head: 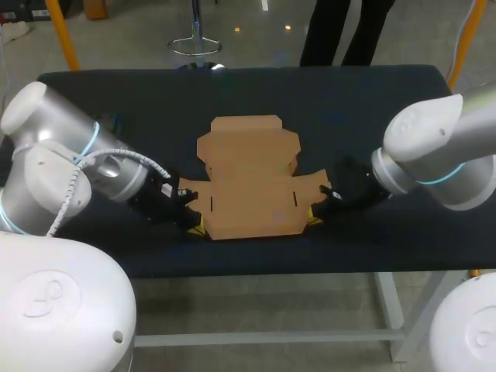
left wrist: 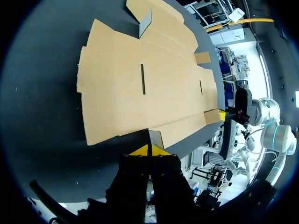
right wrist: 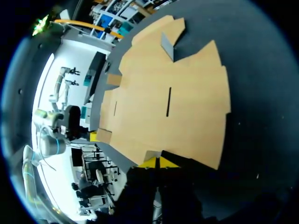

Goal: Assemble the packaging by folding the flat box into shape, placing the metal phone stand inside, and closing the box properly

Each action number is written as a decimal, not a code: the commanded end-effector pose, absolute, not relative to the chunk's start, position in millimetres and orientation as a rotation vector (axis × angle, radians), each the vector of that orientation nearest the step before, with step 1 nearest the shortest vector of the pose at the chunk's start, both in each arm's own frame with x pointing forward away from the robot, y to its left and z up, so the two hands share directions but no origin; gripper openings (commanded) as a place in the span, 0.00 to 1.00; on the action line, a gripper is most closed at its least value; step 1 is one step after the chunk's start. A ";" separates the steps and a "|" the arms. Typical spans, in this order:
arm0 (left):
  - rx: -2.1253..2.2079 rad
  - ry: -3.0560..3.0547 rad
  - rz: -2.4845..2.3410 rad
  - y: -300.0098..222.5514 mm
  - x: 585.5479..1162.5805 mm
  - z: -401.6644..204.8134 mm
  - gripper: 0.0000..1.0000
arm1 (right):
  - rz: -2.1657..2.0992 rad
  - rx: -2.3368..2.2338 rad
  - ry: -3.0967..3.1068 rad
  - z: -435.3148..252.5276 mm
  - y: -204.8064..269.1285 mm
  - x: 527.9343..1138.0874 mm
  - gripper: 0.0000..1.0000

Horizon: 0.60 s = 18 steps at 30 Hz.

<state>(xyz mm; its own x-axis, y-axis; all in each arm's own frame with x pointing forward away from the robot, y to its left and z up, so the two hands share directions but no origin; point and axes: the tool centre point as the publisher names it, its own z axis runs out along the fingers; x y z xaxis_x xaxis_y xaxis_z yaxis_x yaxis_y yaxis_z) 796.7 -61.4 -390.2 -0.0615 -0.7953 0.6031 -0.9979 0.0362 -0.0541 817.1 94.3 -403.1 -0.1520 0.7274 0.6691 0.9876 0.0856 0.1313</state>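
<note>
You get soft, even overhead light in the head view, a dull sheen on your left arm, the table dark and matte, the box evenly lit, its raised flap shaded grey, wrist views glaring white past the table's edge, box edges bowing outward.

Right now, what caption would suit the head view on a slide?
Unfolded flat brown cardboard box blank on dark table, left tool and right tool each pinching a near corner.

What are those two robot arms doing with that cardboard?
They are getting set to fold a box. The cardboard lies flat and open on the table. The left gripper pinches one near corner of it, and the right gripper pinches the other near corner. Those two corners and small flaps farther back stand up a little. No large panel is folded yet.
</note>
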 end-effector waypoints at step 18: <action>1.781 -1.987 0.616 -86.5 798.9 -385.4 0.00 | -0.771 -1.709 -2.008 -398.8 106.2 814.9 0.00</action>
